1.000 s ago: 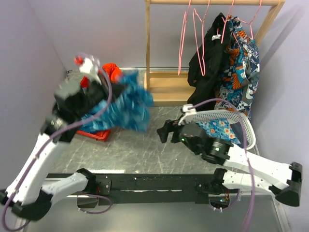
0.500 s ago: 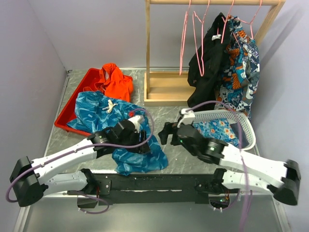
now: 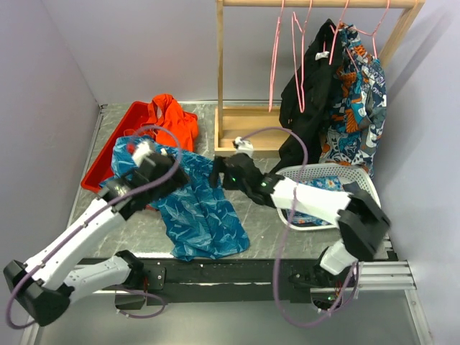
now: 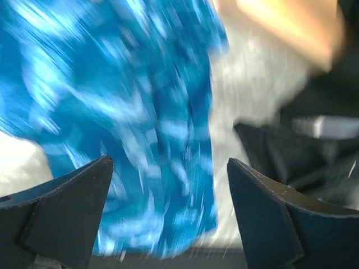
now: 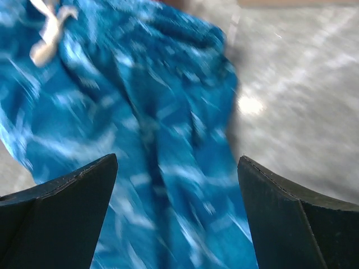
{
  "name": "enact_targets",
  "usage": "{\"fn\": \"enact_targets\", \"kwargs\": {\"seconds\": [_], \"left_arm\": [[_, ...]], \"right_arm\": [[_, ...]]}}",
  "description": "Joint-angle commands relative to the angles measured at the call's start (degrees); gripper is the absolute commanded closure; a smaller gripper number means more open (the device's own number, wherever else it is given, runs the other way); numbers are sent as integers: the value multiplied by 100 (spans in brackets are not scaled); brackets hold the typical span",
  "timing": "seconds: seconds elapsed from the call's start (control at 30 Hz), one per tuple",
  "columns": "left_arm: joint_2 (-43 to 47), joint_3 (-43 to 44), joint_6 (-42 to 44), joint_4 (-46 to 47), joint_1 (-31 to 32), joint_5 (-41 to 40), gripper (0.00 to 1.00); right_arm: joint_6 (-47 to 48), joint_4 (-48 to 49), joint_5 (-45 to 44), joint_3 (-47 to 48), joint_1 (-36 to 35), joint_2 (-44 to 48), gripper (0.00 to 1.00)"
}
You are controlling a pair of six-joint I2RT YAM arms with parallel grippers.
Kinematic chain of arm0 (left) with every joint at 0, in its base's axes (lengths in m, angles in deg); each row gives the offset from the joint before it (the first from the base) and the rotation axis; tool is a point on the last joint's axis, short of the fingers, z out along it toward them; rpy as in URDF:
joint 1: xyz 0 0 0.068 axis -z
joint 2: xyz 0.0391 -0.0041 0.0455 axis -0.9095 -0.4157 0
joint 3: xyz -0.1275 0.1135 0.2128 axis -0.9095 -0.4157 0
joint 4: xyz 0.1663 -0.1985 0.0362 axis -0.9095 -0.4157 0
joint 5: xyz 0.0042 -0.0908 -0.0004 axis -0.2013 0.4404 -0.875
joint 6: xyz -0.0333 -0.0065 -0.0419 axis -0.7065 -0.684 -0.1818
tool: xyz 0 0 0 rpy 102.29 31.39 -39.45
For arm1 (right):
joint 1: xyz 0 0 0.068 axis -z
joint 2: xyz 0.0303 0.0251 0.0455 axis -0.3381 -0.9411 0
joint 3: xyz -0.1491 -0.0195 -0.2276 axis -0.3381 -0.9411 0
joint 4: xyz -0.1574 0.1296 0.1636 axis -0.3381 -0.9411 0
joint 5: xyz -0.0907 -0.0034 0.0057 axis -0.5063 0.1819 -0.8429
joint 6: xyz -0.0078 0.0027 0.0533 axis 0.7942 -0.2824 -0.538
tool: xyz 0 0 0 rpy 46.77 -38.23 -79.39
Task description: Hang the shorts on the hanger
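**A:** What am I seeing on the table (image 3: 262, 233) from your end?

**B:** Grey, marbled top. I've got the shorts (image 3: 201, 212) lying spread out flat on it, left of centre, with their far end lapping over the near rim of a red tray (image 3: 100, 167).

**A:** And where does that tray sit?

**B:** Back left corner. I see a wooden rack base (image 3: 248, 129) standing at the back, in the middle, and a white basket (image 3: 327, 169) resting on the right side, just in front of it.
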Motion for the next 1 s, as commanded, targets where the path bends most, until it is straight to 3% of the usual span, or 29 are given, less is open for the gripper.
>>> {"fn": "enact_targets", "kwargs": {"seconds": [0.0, 0.13, 0.43, 0.83, 0.97], "left_arm": [[-288, 437, 300, 11, -964, 189, 14], [-455, 552, 476, 222, -1300, 313, 18], [-516, 359, 697, 451, -1723, 612, 19], [-560, 174, 820, 601, -1916, 832, 19], [-543, 130, 820, 601, -1960, 814, 19]], "right_arm": [[-336, 640, 125, 768, 255, -841, 6], [-889, 500, 160, 1427, 615, -1623, 6], [-1373, 324, 230, 2088, 914, -2415, 9], [-1514, 219, 459, 2352, 932, -3022, 29], [-1479, 385, 486, 2141, 871, -2917, 41]]}}
